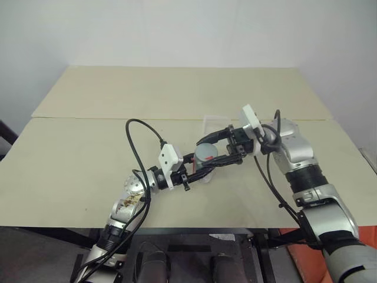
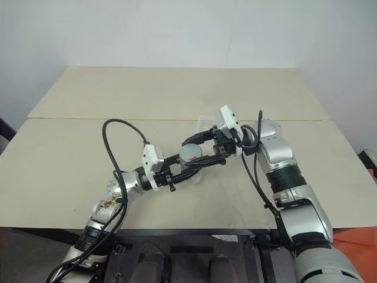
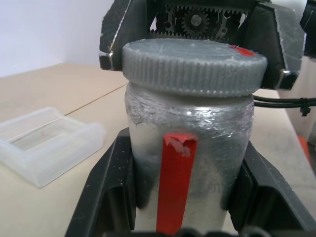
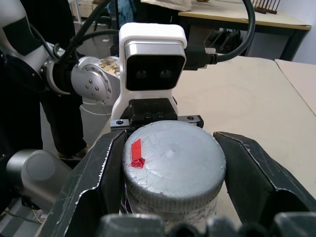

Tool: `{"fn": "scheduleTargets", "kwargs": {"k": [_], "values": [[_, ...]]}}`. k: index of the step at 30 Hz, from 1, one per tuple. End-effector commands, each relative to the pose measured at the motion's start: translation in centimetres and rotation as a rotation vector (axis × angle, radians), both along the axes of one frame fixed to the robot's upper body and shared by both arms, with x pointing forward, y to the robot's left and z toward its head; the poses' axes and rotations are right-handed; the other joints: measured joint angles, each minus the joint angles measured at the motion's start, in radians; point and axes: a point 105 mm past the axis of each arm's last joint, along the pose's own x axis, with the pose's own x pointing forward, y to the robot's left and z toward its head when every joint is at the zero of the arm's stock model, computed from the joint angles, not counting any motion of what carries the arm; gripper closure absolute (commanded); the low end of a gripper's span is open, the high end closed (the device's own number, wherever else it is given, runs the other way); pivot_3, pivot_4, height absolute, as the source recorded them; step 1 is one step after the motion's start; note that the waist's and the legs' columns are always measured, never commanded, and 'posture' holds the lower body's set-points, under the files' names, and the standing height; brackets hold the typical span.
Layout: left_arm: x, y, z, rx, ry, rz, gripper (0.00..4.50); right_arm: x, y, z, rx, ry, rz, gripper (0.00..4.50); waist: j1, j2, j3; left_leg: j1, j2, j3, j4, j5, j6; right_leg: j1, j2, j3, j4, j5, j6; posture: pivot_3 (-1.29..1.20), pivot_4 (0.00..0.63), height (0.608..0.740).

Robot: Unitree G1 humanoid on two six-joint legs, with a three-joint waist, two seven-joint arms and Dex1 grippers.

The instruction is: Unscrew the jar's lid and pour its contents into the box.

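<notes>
The silvery-grey jar [image 3: 207, 143], with a red stripe down its side, is held upright above the table, and my left gripper [image 1: 206, 165] is shut on its body. The ribbed grey lid [image 4: 170, 163], with a small red mark on top, sits on the jar. My right gripper [image 4: 173, 185] reaches in from the right and is opening around the lid, one finger [image 4: 96, 185] on each side of its rim. The transparent box [image 1: 215, 123] lies on the table just behind the jar, partly hidden by the right gripper; it also shows as the box [image 3: 47, 143] beside the jar.
The beige table [image 1: 88, 147] is two tops joined at a seam [image 1: 88, 118] running across behind the box. Black cables loop from both wrists. In the right wrist view, other tables [image 4: 237, 19] stand in the room behind.
</notes>
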Motion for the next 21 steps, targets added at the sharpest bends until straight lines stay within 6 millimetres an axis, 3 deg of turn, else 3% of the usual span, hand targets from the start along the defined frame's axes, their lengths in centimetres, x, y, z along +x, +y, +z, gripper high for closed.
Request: {"fn": "scheduleTargets", "kwargs": {"k": [1,5,13,21], "values": [[-1.0,-0.7,2.4,-0.064,-0.104,-0.055,2.55,0.4,-1.7,1.1,0.015,-0.057,-0.015,1.00,-0.001,0.000,0.000,0.000,0.000,0.000,0.000,0.000,0.000,0.000,0.000,0.000,0.000,0.000,0.000,0.00,0.150,0.740],[-0.8,-0.8,2.0,-0.069,-0.099,-0.048,2.55,0.3,-2.0,1.9,0.062,-0.048,-0.015,0.04,-0.001,0.000,0.000,0.000,0.000,0.000,0.000,0.000,0.000,0.000,0.000,0.000,0.000,0.000,0.000,0.00,0.150,0.740],[-0.4,-0.6,1.2,-0.071,-0.082,-0.012,2.55,-1.4,-4.2,4.6,0.167,-0.139,-0.069,0.04,0.006,0.001,0.001,-0.001,0.001,-0.001,0.000,0.000,0.000,0.000,0.000,0.000,-0.001,0.000,0.000,0.00,0.150,0.740],[1.1,-0.4,2.0,-0.094,-0.112,0.073,2.55,-3.7,-3.8,6.0,0.277,-0.248,-0.385,0.04,0.013,0.001,0.001,-0.001,0.000,-0.001,0.000,0.000,0.000,0.000,0.000,0.000,0.000,0.000,0.000,0.00,0.150,0.740]]}}
